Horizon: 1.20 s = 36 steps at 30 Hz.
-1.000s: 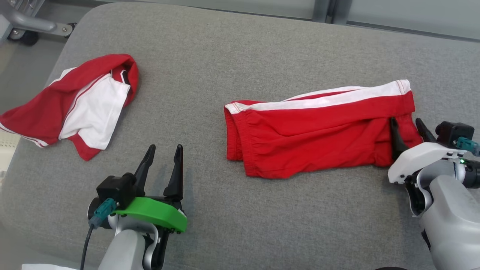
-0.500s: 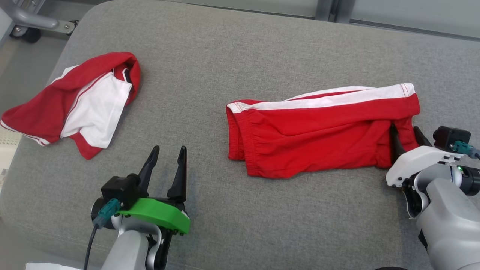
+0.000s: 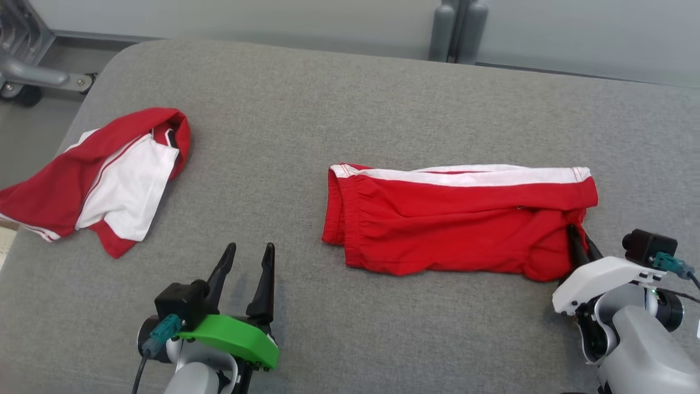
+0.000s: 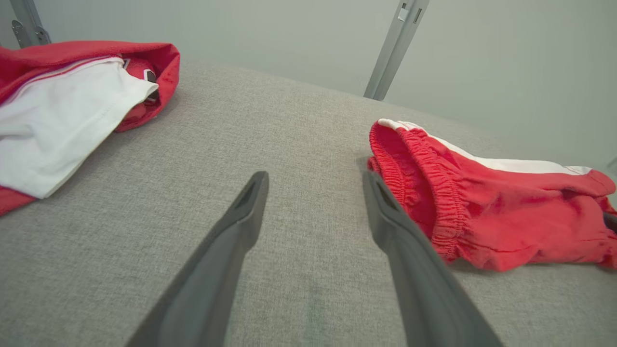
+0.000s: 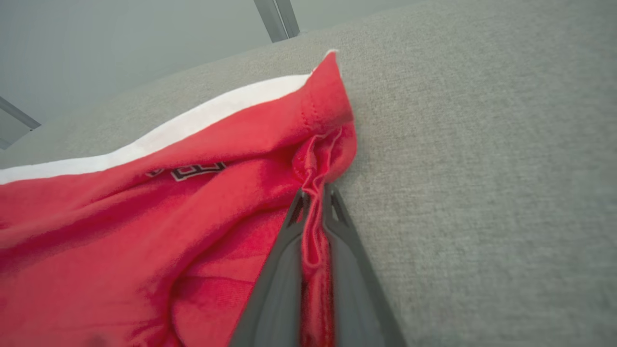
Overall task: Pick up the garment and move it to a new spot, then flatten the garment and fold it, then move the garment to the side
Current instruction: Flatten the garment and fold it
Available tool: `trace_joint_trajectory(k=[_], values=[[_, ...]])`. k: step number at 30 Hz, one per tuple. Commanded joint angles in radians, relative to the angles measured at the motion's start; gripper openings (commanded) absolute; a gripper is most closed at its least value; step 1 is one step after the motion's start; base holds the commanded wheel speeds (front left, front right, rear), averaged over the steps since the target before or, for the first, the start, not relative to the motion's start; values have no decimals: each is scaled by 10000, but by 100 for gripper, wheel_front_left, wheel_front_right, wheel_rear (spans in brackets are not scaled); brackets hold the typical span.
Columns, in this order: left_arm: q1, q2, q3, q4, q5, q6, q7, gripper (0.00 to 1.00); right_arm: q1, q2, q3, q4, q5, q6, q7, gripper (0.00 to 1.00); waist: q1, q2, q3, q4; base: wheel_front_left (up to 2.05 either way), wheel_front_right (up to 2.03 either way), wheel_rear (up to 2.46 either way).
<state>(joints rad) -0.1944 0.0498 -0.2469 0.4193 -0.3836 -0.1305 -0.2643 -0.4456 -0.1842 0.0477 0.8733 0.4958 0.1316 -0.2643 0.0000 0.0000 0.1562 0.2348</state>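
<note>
Right gripper (image 5: 314,202) clamped on a bunched hem fold of the red shorts (image 3: 454,230), which stretch leftward from it across the grey cushion (image 3: 350,109); left gripper (image 3: 250,247) spread and empty, waistband ahead-right; lift slowly, since the thin pinch may slip.

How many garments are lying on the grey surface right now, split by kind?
Red elastic-waist fabric shorts with a white side stripe: 1
Crumpled red-and-white fabric top: 1
Total: 2 garments, both on the grey upholstered surface.
</note>
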Motion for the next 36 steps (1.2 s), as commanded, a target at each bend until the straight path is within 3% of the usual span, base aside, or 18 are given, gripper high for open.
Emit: trace_joint_trajectory(k=[1, 10, 19, 26, 36], values=[[184, 20, 13, 12, 7, 3, -3, 100, 330, -92, 153, -134, 140, -18, 4, 0, 0, 0, -454, -472, 0, 0, 0], [563, 22, 30, 67, -172, 3, -3, 100, 940, -460, 672, -806, 549, -17, 3, 0, 0, 0, -831, -1080, 0, 0, 0], [639, 22, -34, 115, -241, 3, -3, 100, 831, -362, 1801, -2940, 209, -15, 3, 0, 0, 0, -934, -1130, 0, 0, 0], [642, 22, -206, 180, -376, 3, -3, 100, 336, -154, 3931, -3583, 421, -15, 4, 0, 0, 0, -970, -553, 0, 0, 0], [722, 22, -408, 269, -646, 3, -1, 100, -927, 206, 6367, -2351, 897, -17, 3, 0, 0, 0, -829, 883, 0, 0, 0]])
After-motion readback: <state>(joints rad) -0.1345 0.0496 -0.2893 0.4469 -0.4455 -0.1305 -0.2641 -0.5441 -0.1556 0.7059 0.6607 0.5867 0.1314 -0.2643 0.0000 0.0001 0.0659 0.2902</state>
